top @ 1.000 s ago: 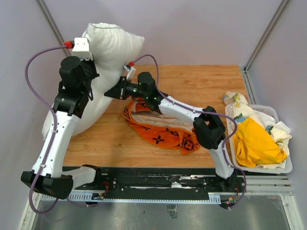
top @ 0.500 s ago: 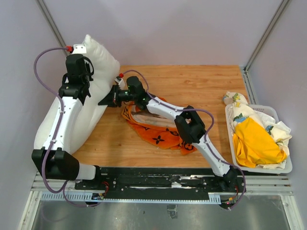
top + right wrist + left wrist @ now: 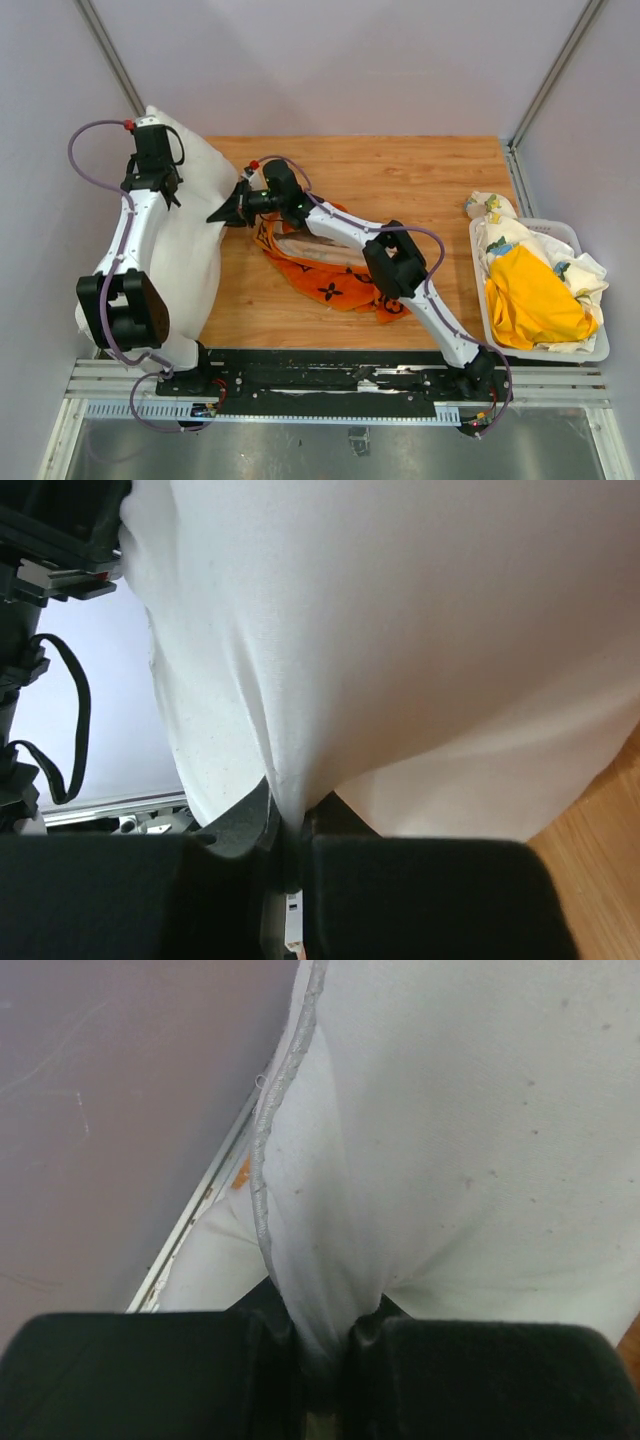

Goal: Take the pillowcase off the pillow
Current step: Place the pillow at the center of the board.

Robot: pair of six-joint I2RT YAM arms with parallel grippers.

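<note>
Pillowcase [image 3: 335, 272] off, crumpled on table [image 3: 420, 170]; L pincer [image 3: 320, 1355] & R pincer [image 3: 290, 830] both pinching pillow [image 3: 195, 245].

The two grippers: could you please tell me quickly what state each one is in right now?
Left gripper: closed, pinching a fold of the white pillow.
Right gripper: closed, pinching the pillow as well.

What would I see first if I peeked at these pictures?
The big white pillow on the left, pinched by both the left gripper and the right gripper. Then the bright orange pillowcase, crumpled in the middle of the wooden table, and a basket of cloths at the right.
</note>
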